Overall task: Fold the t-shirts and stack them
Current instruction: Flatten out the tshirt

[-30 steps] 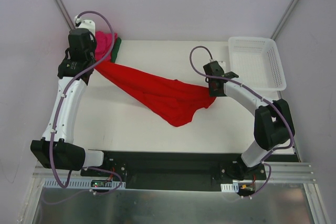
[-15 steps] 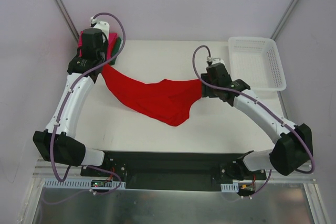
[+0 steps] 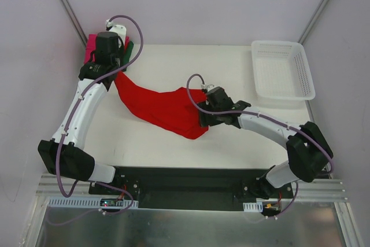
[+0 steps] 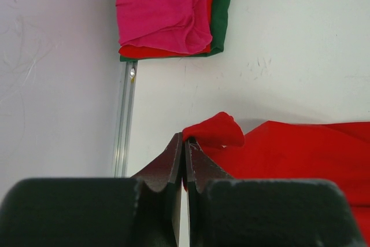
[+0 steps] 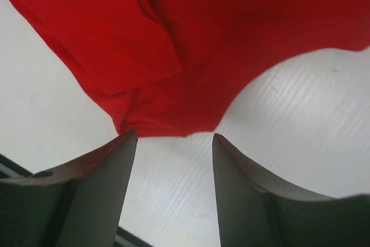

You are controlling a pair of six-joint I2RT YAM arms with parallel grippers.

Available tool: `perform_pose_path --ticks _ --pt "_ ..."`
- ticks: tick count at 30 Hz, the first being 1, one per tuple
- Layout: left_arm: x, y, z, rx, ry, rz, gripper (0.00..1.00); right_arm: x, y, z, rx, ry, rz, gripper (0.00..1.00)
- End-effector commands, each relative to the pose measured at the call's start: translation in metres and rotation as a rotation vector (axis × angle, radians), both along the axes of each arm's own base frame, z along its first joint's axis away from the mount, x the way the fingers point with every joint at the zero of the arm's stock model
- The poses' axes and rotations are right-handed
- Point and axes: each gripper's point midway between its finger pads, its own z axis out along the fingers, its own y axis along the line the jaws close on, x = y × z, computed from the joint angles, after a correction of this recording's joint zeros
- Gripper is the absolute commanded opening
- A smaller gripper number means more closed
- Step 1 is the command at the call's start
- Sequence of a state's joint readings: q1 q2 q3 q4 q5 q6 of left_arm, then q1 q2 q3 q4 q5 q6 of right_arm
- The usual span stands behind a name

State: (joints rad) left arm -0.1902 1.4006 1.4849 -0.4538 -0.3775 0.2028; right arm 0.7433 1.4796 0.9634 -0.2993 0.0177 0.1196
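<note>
The large bright red t-shirt [image 3: 159, 108] lies bunched across the table's left middle. My left gripper [image 3: 115, 74] is shut on its back-left corner; in the left wrist view the jaws [image 4: 185, 138] pinch a red cloth fold [image 4: 214, 131]. My right gripper [image 3: 200, 118] is open and empty, just above the shirt's near-right edge [image 5: 173, 56]; its fingertips [image 5: 130, 140] frame bare table in front of the hem. A folded stack sits at the back-left corner: magenta pink [image 4: 162, 10] on top, then red [image 4: 167, 52] and dark green [image 4: 222, 10].
A white plastic lattice basket [image 3: 283, 67] stands at the back right. A metal frame rail [image 4: 122, 125] runs along the table's left edge beside the wall. The stack [image 3: 91, 47] lies just behind the left wrist.
My right gripper has let go of the shirt's right end and moved left and nearer, over the cloth. The shirt has gone slack and bunched leftward. My left gripper stays shut, slightly further right.
</note>
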Motion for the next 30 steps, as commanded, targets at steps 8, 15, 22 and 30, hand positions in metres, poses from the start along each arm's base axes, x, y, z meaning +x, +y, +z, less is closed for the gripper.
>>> perform_pose_path --ticks 8,15,22,30 --pt "0.0 0.004 0.004 0.029 -0.013 0.019 0.0 0.025 0.054 -0.025 0.096 0.024 0.093 0.57" --pt "0.001 0.004 0.002 0.027 -0.009 0.018 0.0 0.031 0.058 -0.02 0.1 0.008 0.096 0.57" --pt "0.002 0.005 0.001 0.029 -0.005 0.019 0.0 0.033 0.061 -0.026 0.088 0.02 0.109 0.57" --pt "0.001 0.005 0.001 0.035 -0.004 0.018 0.0 0.037 0.063 -0.033 0.075 0.024 0.113 0.57"
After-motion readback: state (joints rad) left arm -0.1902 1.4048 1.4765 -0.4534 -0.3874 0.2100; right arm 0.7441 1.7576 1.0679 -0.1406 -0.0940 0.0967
